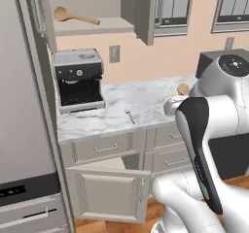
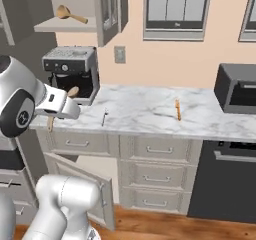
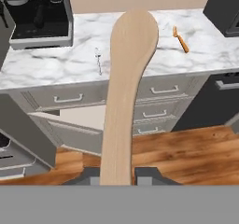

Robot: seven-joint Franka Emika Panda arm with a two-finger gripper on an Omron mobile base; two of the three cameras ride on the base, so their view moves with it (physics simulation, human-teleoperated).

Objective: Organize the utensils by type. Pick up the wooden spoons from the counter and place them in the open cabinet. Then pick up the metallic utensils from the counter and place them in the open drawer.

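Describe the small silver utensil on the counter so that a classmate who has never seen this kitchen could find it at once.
Start at the black espresso machine at the left end of the white marble counter. Just to its right, near the counter's front edge, lies the silver utensil, thin and short. The orange fork lies much farther right and is brightly coloured, whereas this one is pale grey metal.

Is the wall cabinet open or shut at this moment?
Open. The cabinet door stands swung outward, and a wooden spoon lies visible on its pale inner shelf.
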